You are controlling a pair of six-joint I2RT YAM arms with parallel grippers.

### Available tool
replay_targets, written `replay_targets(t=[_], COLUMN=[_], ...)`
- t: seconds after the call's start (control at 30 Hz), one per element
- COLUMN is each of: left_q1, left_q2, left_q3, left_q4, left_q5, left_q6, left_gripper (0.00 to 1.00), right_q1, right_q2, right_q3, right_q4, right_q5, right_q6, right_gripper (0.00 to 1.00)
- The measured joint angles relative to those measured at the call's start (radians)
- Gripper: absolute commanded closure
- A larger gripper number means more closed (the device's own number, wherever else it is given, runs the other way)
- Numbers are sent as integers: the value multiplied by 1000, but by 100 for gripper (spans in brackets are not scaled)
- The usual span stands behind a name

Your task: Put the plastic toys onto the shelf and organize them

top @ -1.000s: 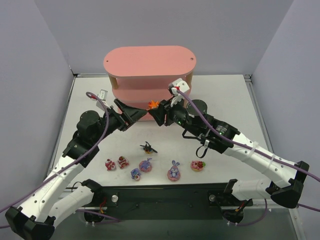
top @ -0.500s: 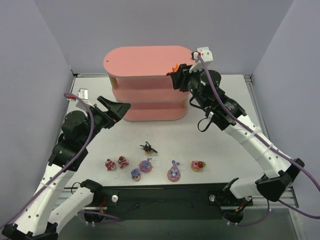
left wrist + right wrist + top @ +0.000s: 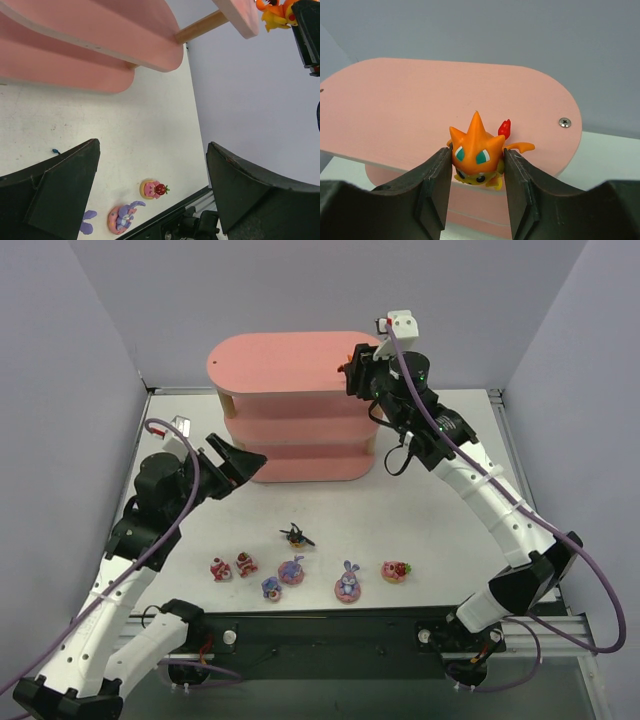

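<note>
Orange figurine (image 3: 476, 156), pinched by right end effector (image 3: 477, 167), points its spike upward.

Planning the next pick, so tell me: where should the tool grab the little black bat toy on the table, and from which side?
Take the black bat toy by its dark central body, coming straight down from above. Its thin wings spread out to either side, low over the table, so they probably offer poor purchase; close across the body, between the wings.
</note>
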Motion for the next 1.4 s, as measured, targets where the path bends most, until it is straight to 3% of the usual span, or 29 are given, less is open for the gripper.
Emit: replay_targets(t=[0.37,0.8,0.9,1.23,1.4], left_q1=[14,25,25,31,31], left_q2=[13,-20,-22,-27,-27], left_q3=[-42,-79,-80,-92,-93], left_q4=[3,21,21,25,27], left_q5=[37,43,44,51,60], left_q6=[3,3,3,3,3], left_gripper=[3,3,3,3,3], right_q1=[-18,-27,-30,-30,-31], right_q2=[29,14,14,14,14], right_q3=[-2,-195,-214,-227,-227], right_q4=[22,325,366,389,353], right_q5=[-2,-20,-29,-30,-29], right_q6=[-26,-90,-93,-97,-97], right_gripper=[100,98,90,46,32])
